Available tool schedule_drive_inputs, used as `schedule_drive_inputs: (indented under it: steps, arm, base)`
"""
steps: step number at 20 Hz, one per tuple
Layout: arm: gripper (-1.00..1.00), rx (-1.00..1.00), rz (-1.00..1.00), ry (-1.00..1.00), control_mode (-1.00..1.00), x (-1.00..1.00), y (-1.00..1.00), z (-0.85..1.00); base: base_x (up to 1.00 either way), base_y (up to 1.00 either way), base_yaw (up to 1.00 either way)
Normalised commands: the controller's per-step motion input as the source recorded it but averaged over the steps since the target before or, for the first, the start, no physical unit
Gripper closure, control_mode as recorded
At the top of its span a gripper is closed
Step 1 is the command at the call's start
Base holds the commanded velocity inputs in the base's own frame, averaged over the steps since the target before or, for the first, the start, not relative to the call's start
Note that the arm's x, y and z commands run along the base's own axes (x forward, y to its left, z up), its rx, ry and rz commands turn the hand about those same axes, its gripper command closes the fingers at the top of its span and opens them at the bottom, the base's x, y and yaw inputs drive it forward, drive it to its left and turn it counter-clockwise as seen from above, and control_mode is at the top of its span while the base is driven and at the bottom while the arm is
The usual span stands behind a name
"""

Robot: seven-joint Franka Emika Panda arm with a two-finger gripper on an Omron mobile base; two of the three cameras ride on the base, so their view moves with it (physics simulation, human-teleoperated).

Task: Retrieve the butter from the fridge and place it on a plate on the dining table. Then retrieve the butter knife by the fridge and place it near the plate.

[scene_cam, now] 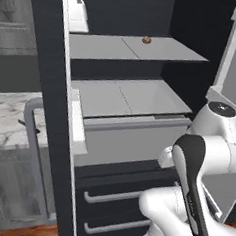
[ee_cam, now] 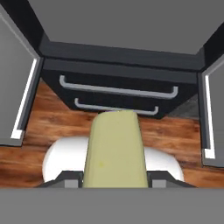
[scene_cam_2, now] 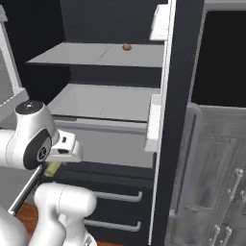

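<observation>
The butter (ee_cam: 116, 148), a yellowish-green stick, is clamped between my gripper (ee_cam: 114, 178) fingertips and points away from the hand. In the right base view the butter (scene_cam_2: 52, 168) peeks out under the hand, low in front of the open fridge (scene_cam_2: 103, 103). The gripper is shut on it, outside the shelves and above the drawers (ee_cam: 118, 91). A slim dark butter knife (scene_cam: 25, 124) lies on the marble counter left of the fridge, partly behind the door handle. The plate and the dining table are out of view.
Both fridge doors (scene_cam: 50, 109) (scene_cam_2: 175, 120) stand open on either side of the arm. A small brown round item (scene_cam: 146, 40) rests on the upper shelf. Grey wood-grain cabinets (scene_cam_2: 216, 178) stand to the right. Wooden floor (ee_cam: 57, 122) lies below.
</observation>
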Motion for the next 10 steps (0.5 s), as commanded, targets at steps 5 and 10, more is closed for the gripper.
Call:
schedule_drive_inputs:
  steps: [5,10]
  arm:
    - [1.0,0.0,0.0,0.0,1.0,0.0,0.0,0.0]
    - [1.0,0.0,0.0,0.0,1.0,0.0,0.0,0.0]
  base:
    - [-0.55,-0.11,-0.52]
    - [-0.48,-0.31,-0.71]
